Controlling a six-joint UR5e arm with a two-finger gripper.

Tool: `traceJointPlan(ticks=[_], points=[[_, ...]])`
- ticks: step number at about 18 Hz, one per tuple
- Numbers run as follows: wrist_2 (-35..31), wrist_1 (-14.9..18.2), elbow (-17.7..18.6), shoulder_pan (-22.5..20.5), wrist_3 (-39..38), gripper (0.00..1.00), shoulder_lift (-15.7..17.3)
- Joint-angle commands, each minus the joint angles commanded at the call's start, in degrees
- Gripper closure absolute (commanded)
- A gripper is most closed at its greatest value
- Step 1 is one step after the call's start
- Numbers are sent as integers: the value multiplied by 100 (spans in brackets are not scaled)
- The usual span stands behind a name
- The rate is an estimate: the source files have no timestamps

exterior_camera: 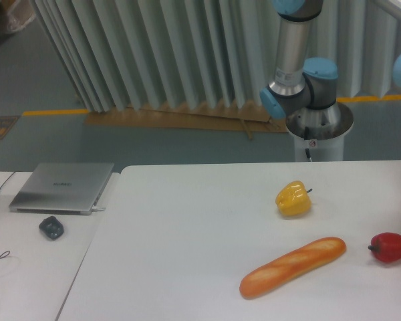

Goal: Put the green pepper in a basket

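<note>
A white table (187, 227) stands before a pleated grey curtain (154, 47), bearing a yellow pepper (293, 198), a long bread loaf (293, 267) and a red pepper (389, 247), with a closed laptop (61, 187) on the side desk. The arm (297, 60) rises behind; its gripper lies outside the frame, so its state cannot be told, and neither green pepper nor basket is visible.

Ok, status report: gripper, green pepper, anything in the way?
Gripper out of frame. No green pepper or basket in view. On the table: yellow pepper, bread loaf, red pepper.
</note>
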State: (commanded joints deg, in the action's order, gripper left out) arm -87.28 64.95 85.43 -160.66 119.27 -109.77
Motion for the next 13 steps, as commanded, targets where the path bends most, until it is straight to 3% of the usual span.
traceJointPlan(ticks=[4,13], points=[[18,-35,-9,-71,0,0,-167],[132,-482,-62,-106,-26,0,-405]])
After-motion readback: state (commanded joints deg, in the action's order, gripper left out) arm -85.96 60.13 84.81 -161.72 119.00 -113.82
